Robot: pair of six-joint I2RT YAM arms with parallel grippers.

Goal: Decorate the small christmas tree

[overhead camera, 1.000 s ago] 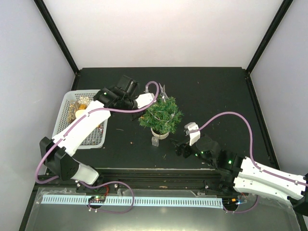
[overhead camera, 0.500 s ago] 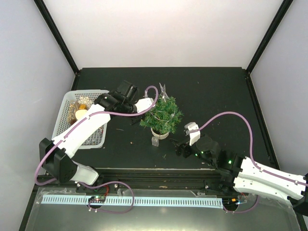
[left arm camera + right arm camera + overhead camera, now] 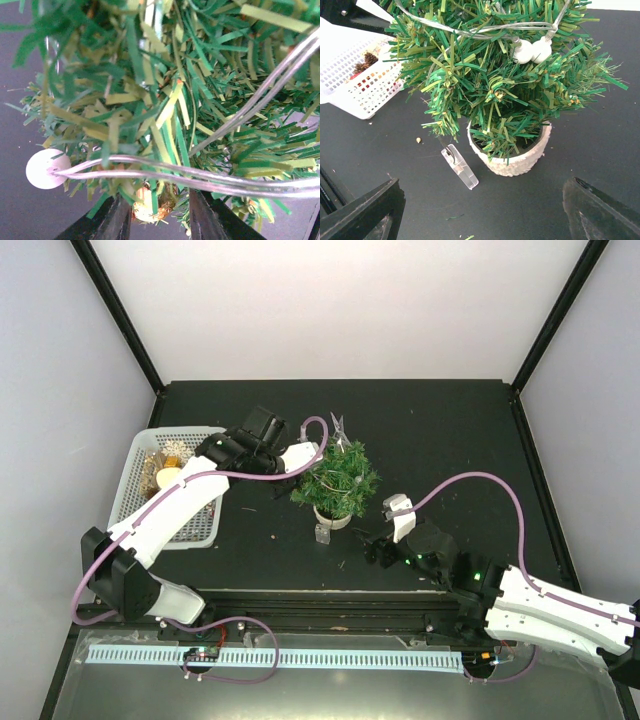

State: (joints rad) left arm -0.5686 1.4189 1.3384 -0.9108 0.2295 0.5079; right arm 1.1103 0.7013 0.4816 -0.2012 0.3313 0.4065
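Moved since a second ago: the left arm's wrist sits a little nearer the front edge of the table; the right arm and the tree are where they were.
Small christmas tree: the small christmas tree stands upright in a cream-white pot near the middle of the table, between the two arms.
Left gripper: the left gripper is at the tree's upper left side, its tips in among the needles; in the overhead view it shows at the crown's edge.
Left jaws: slightly parted, with a small pale-gold ball in the gap close to one finger; the ball does not fill the gap, and I cannot tell whether it touches that finger.
Right gripper: the right gripper is low over the table, to the right of the pot and apart from it, facing the tree.
Right jaws: spread wide, nothing between them; each finger sits at a bottom corner of the wrist view.
On the tree: a thin silvery wire loops through the branches, and two white bulbs sit side by side near the top.
Beside the pot: a clear plastic clip lies on the table, just left of the pot's base.
Basket: a white mesh basket is well to the left of the tree, under the left arm, with pine cones inside.
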